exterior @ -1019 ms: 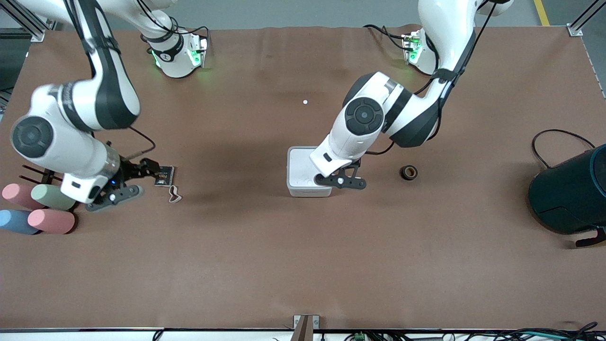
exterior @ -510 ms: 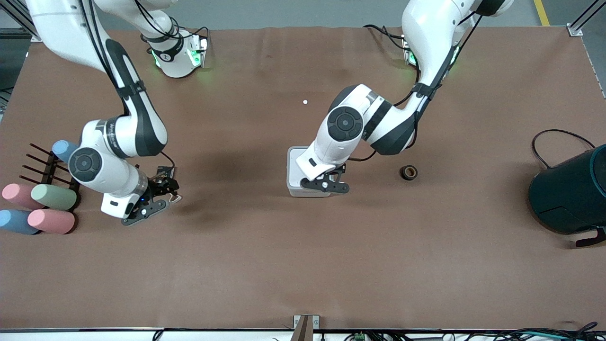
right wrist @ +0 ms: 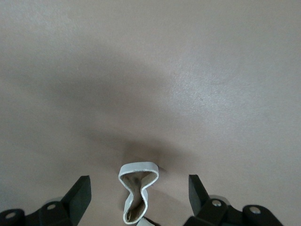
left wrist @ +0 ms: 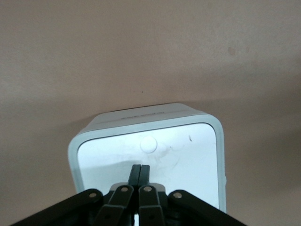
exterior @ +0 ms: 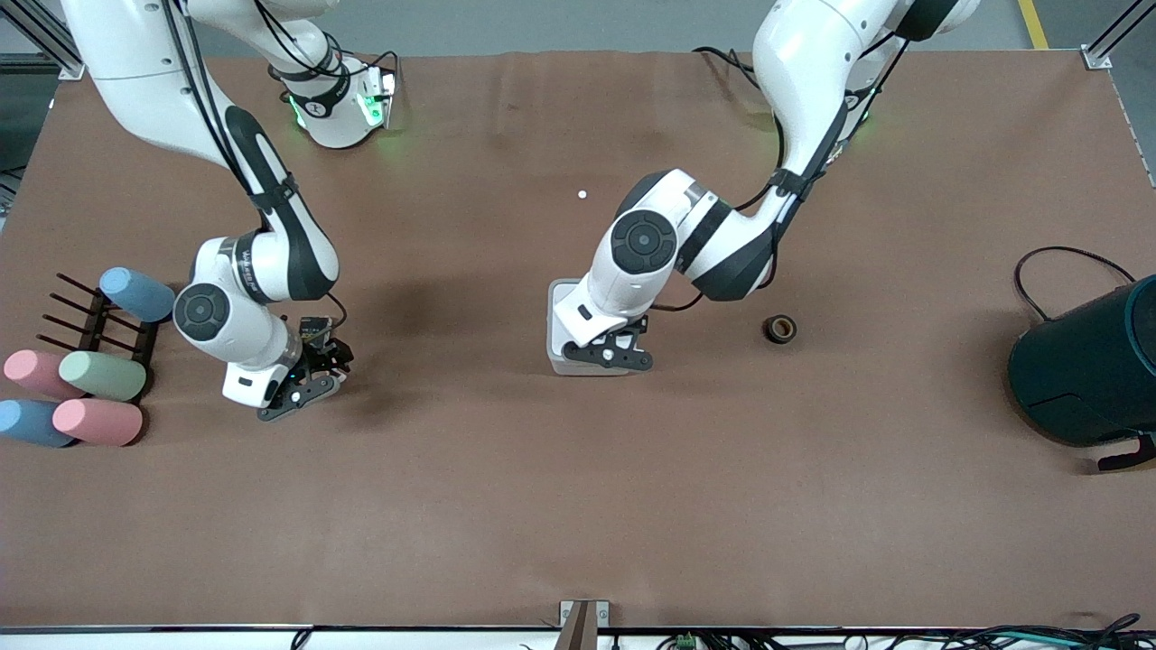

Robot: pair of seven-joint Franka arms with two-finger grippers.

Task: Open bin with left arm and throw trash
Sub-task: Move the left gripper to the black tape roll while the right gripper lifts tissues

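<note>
One brown table (exterior: 506, 487); left end effector (exterior: 603, 352) closed over white bin (exterior: 562, 298), right end effector (exterior: 316, 366) open astride cord loop (right wrist: 136, 190).

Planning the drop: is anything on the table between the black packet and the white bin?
Nothing visible: bare table lies between the packet, under the right gripper, and the bin, whose lid is down beneath the shut left gripper.

White arms (exterior: 795, 81), black joint bands, green-lit bases (exterior: 366, 106)

- Left gripper (exterior: 607, 354) low over the white bin (exterior: 556, 307).
- Right gripper (exterior: 318, 368) at the black packet (exterior: 314, 330).
- Tape roll (exterior: 779, 328) on the desk (exterior: 578, 506).
</note>
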